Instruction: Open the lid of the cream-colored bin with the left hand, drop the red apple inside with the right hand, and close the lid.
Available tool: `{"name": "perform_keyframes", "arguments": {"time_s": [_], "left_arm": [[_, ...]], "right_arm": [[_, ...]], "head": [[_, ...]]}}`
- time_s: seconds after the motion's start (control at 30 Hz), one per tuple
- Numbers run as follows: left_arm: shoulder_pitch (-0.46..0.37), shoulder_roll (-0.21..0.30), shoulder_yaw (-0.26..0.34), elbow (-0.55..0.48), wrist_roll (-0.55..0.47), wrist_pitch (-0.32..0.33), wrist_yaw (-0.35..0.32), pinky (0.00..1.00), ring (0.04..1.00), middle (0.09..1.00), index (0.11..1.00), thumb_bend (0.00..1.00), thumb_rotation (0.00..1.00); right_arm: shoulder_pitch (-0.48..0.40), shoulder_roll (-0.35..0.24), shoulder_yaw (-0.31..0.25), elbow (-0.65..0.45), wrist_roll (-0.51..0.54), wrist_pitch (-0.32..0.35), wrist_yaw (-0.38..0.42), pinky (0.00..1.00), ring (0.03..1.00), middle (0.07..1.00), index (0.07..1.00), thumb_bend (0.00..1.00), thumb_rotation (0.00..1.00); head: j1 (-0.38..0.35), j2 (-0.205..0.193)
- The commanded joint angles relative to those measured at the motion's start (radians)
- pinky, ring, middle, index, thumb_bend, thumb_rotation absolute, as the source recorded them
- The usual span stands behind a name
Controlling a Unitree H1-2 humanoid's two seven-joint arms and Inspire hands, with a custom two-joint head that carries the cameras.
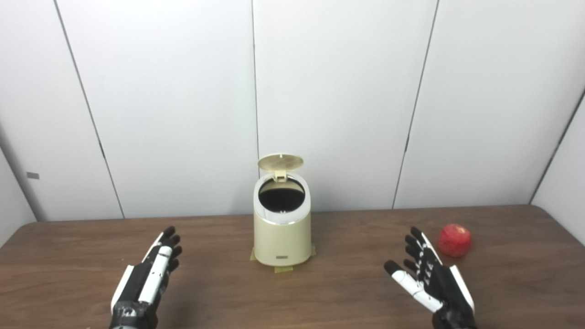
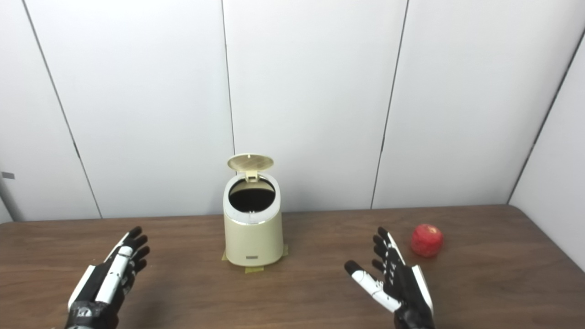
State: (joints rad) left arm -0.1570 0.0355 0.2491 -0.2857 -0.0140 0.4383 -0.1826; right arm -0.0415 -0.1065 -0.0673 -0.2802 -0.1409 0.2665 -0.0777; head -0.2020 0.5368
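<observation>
Red apple lies just beyond right hand, fingers released; left hand empty too

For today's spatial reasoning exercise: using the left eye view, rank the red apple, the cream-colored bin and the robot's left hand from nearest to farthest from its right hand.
1. Red apple: just beyond the right hand, to its right.
2. Cream-colored bin: table centre, lid up.
3. Left hand: far left.

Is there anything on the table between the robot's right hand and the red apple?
No. Only bare brown table lies between the right hand and the red apple. Both eye views show that gap, and it is short.
</observation>
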Motion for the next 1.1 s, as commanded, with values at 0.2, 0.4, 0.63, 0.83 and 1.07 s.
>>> {"name": "perform_keyframes", "arguments": {"time_s": [0.2,0.4,0.63,0.83,1.07], "left_arm": [[-0.033,0.059,-0.045,-0.010,-0.052,-0.074,0.022,1.00,0.994,0.998,1.000,0.35,0.73],[-0.035,0.084,-0.055,-0.003,-0.074,-0.069,0.034,1.00,0.992,0.994,1.000,0.38,0.73],[-0.043,0.112,-0.077,-0.008,-0.076,-0.052,0.038,1.00,0.992,0.993,1.000,0.35,0.71],[-0.039,0.133,-0.087,-0.002,-0.080,-0.063,0.032,1.00,1.000,0.993,1.000,0.39,0.65],[-0.034,0.176,-0.098,-0.028,-0.110,-0.010,0.004,1.00,1.000,0.985,1.000,0.40,0.65]], "right_arm": [[-0.050,-0.079,-0.060,-0.112,-0.182,0.030,-0.058,0.82,0.888,0.904,0.931,0.83,0.37],[-0.043,-0.180,-0.083,-0.095,-0.308,0.029,-0.052,0.77,0.859,0.887,0.927,0.82,0.32],[-0.090,-0.290,-0.087,-0.031,-0.355,0.057,-0.010,0.82,0.911,0.937,0.925,0.86,0.19],[-0.184,-0.351,-0.049,0.015,-0.430,0.158,0.062,0.76,0.885,0.911,0.919,0.84,0.16],[-0.286,-0.404,-0.013,0.188,-0.428,0.166,0.101,0.75,0.882,0.898,0.903,0.83,0.14]], "head": [[-0.071,0.026],[-0.083,0.041],[-0.120,0.056],[-0.131,0.058],[-0.133,0.054]]}}
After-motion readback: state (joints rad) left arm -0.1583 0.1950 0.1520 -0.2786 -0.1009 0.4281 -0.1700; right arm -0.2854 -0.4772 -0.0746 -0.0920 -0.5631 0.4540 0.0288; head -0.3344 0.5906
